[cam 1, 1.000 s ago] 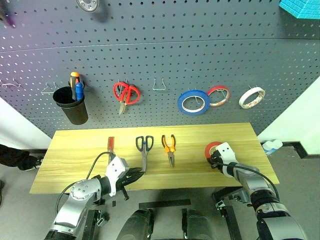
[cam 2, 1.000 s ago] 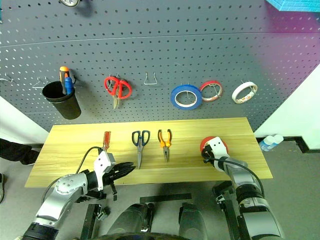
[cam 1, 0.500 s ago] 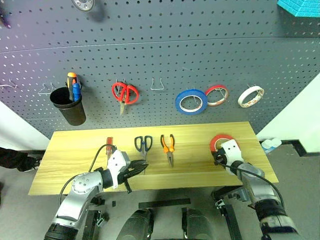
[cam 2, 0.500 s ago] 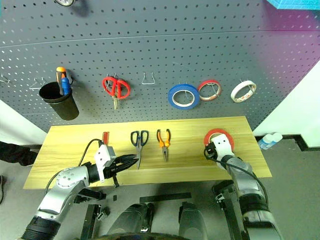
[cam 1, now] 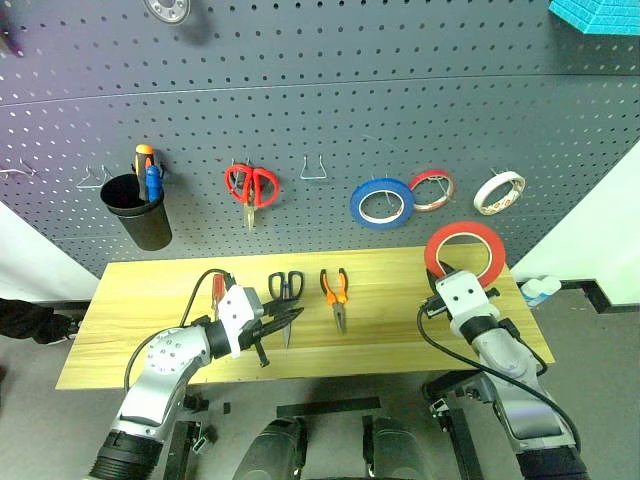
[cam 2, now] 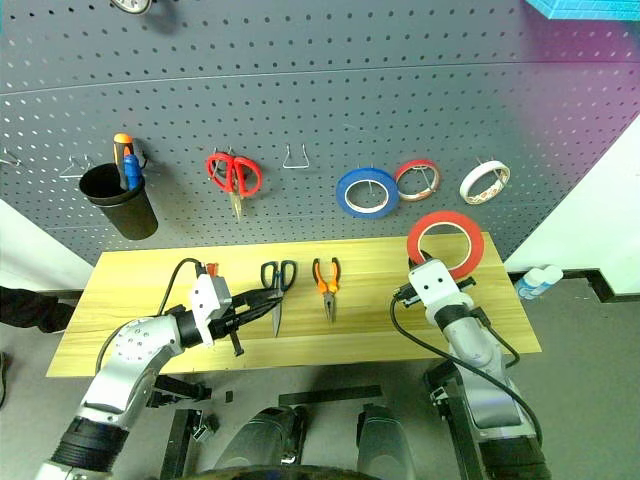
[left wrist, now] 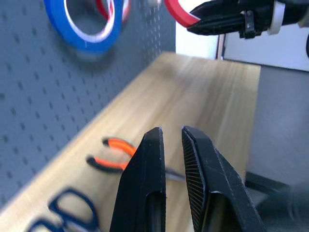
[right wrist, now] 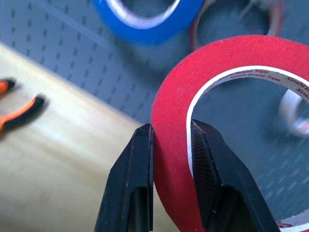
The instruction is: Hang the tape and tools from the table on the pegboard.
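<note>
Dark grey perforated pegboard point(cam 1: 330, 120) ahead, long table of light yellowish wood point(cam 1: 130, 340) below it. Up off the table now: the wide red-orange tape ring with pale core point(cam 1: 464, 251), standing on edge, clamped through its wall by the right gripper point(right wrist: 170, 145), one finger outside, one inside the core. Just above and behind it on the board, a blue tape ring point(cam 1: 384, 203), a thinner red ring point(cam 1: 435, 189) and a white ring point(cam 1: 501, 193), each on its hook, so probably little free room between them. Left gripper point(cam 1: 285, 322) closed on nothing, hovering over the black-handled scissors point(cam 1: 287, 298); orange-and-black pliers point(cam 1: 337, 293) just beside, small red-handled screwdriver point(cam 1: 218, 291) behind the left arm, all lying lengthwise toward the board.
</note>
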Controlling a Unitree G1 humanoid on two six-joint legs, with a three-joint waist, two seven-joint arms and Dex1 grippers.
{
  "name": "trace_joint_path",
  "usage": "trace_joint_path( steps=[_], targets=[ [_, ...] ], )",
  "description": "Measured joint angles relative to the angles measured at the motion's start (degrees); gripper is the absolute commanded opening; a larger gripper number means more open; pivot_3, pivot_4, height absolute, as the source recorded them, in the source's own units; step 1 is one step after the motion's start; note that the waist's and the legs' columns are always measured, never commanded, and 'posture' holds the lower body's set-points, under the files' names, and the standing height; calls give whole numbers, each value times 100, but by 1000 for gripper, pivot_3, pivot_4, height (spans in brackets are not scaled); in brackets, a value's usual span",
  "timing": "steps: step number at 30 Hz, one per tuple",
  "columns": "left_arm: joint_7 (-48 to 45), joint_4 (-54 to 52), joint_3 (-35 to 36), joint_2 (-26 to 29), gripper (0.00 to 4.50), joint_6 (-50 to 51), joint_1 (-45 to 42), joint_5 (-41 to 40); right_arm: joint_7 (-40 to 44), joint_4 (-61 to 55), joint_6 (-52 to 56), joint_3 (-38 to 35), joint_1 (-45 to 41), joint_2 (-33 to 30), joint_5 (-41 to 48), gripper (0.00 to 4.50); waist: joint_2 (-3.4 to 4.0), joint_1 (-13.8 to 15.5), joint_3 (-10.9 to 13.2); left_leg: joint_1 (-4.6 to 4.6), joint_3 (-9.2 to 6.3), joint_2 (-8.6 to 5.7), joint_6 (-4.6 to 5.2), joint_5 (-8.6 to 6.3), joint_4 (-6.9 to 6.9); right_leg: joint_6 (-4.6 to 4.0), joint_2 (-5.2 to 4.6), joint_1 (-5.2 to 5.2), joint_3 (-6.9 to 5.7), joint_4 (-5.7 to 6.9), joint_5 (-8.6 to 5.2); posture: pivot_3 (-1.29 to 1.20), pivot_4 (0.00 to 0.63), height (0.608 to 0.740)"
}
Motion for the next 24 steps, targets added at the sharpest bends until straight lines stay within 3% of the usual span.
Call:
trace_joint_path(
  steps=[11, 24],
  targets=[
    [-55, -289, -2, -138, 642, 334, -141, -617, 291, 551, -531, -20, -939, -221, 164, 721, 0, -18, -7, 6, 11, 24, -12, 8, 26, -22, 24, 4, 7, 17, 21, -61, 66, 740],
    [6, -323, 0, -196, 642, 453, -199, -777, 1002, 2707, -1295, -28, -2035, -174, 933, 721, 6, -28, -29, 5, 27, 33, -15, 14, 68, -18, 43, 9, 25, 20, 66, -49, 53, 740]
  ],
)
